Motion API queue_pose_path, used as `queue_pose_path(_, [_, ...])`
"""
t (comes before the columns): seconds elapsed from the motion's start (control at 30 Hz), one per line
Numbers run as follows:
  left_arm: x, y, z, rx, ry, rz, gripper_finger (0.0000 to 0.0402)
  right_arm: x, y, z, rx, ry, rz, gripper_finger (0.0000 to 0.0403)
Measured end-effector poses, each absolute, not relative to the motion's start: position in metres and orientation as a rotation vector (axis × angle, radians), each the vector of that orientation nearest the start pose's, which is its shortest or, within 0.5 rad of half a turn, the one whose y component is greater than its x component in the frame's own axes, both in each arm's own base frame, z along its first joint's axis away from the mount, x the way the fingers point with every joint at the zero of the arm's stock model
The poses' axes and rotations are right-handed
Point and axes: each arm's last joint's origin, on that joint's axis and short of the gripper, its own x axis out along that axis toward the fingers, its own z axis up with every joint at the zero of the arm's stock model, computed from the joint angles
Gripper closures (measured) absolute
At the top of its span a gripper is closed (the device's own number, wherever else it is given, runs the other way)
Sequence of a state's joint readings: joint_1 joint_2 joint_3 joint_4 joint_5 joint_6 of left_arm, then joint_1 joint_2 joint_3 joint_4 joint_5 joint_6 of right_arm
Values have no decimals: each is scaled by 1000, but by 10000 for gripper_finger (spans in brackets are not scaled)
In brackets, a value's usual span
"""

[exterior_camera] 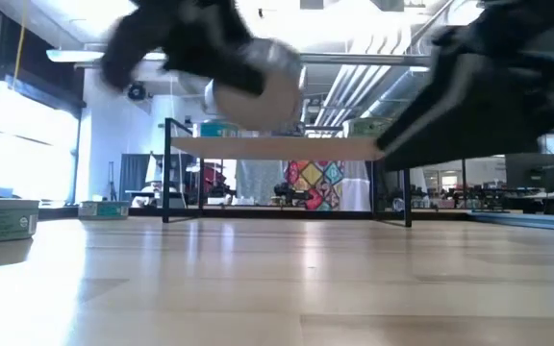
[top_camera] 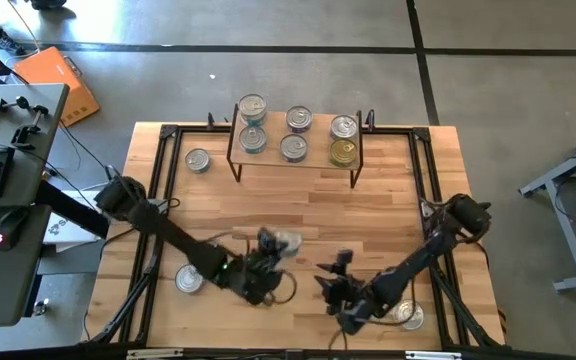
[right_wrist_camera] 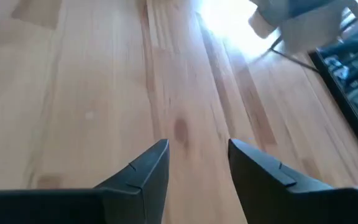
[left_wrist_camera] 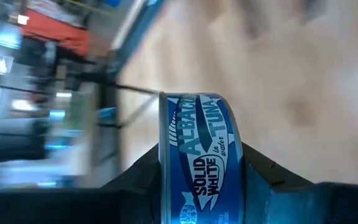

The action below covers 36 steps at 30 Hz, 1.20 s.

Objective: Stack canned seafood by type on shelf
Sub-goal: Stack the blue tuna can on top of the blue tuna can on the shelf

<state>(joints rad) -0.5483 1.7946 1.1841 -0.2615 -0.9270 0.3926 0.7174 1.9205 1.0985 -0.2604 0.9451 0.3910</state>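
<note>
Left wrist view | left gripper [left_wrist_camera: 201, 180] clamps albacore tuna can [left_wrist_camera: 199, 149] by its ends, lifted off worktop for carrying to shelf [top_camera: 298, 160] | right gripper [right_wrist_camera: 197, 165] empty, fingers apart, near front edge

The middle of the tabletop [top_camera: 308, 215] lies bare between the shelf [top_camera: 313, 158] at the far edge and the two arms at the near edge, a wide lane running left to right. The shelf top is crowded with tins [top_camera: 295, 120], little room among them. A lone tin [top_camera: 197, 160] stands left of the shelf; another [top_camera: 188, 279] sits near left beside the left arm, and one [top_camera: 408, 315] near right under the right arm. The left pincer [top_camera: 280, 243] and right pincer [top_camera: 333, 265] crowd the near centre.
</note>
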Motion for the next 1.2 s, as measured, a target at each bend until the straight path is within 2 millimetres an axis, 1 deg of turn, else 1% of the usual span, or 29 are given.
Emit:
queue_pose_path(0.1, [344, -146, 237, 1053, 751, 285, 283, 276, 228, 136, -372, 639, -372, 248])
queue_pose_path(0.17, [354, -119, 260, 1084, 765, 325, 283, 271, 232, 137, -333, 611, -392, 248])
queue_pose_path(0.27, [365, -67, 299, 1078, 763, 352, 283, 267, 236, 138, -296, 566, -420, 248])
queue_pose_path(0.33, [368, -25, 321, 1033, 747, 377, 283, 266, 238, 138, -268, 553, -427, 248])
queue_pose_path(0.37, [369, -3, 328, 1013, 745, 395, 283, 265, 238, 138, -255, 548, -430, 248])
queue_pose_path(0.43, [368, 41, 333, 991, 758, 421, 283, 265, 238, 138, -220, 537, -440, 248])
queue_pose_path(0.53, [364, 97, 331, 969, 772, 429, 283, 266, 238, 138, -191, 530, -451, 248])
queue_pose_path(0.6, [362, 124, 329, 948, 764, 448, 283, 266, 238, 138, -185, 526, -452, 248])
queue_pose_path(0.67, [361, 146, 321, 927, 778, 472, 283, 266, 238, 138, -182, 525, -452, 247])
queue_pose_path(0.77, [362, 167, 312, 931, 785, 485, 283, 267, 238, 138, -172, 519, -453, 247])
queue_pose_path(0.83, [366, 173, 307, 981, 789, 476, 283, 268, 237, 139, -172, 519, -456, 247])
queue_pose_path(0.93, [372, 177, 296, 1061, 827, 438, 279, 269, 235, 138, -187, 520, -468, 247])
queue_pose_path(1.0, [375, 177, 290, 1080, 840, 417, 272, 270, 233, 139, -198, 511, -480, 247])
queue_pose_path(1.2, [380, 177, 285, 1089, 837, 412, 266, 271, 232, 139, -198, 512, -485, 247])
